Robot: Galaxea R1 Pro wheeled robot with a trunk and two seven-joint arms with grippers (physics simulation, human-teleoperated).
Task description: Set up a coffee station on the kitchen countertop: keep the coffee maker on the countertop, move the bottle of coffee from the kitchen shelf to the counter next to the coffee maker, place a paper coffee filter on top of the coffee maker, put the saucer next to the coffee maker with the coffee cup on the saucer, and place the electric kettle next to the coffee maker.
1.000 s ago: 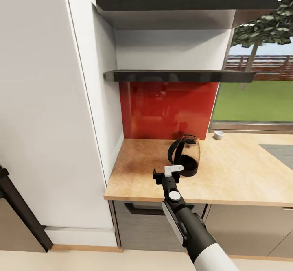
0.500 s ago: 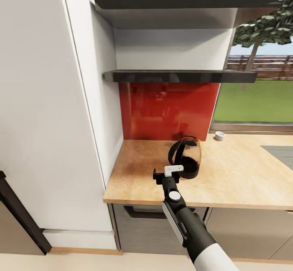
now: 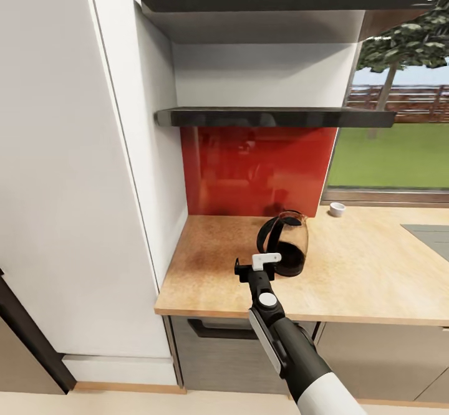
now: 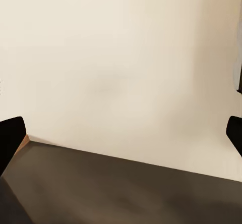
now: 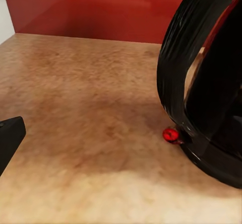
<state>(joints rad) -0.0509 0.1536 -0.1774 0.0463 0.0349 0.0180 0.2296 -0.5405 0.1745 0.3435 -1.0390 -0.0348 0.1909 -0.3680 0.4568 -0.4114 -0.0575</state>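
Upright glass electric kettle (image 3: 284, 243) – black looped handle, black base – on the tan kitchen countertop (image 3: 374, 271), beneath the dark kitchen shelf (image 3: 274, 116).

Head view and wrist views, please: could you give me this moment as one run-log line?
right gripper: open, beside black-handled glass kettle | kettle: upright on tan wood-grain countertop | small white cup: by window

Bare kitchen countertop (image 3: 206, 265) left of electric kettle (image 3: 285, 243), kitchen shelf (image 3: 274, 116) overhead

Glossy red backsplash (image 3: 259, 169) on back wall. Window (image 3: 390, 134) right of it, lawn and tree outside. Tall white cabinet (image 3: 68, 172) far left.
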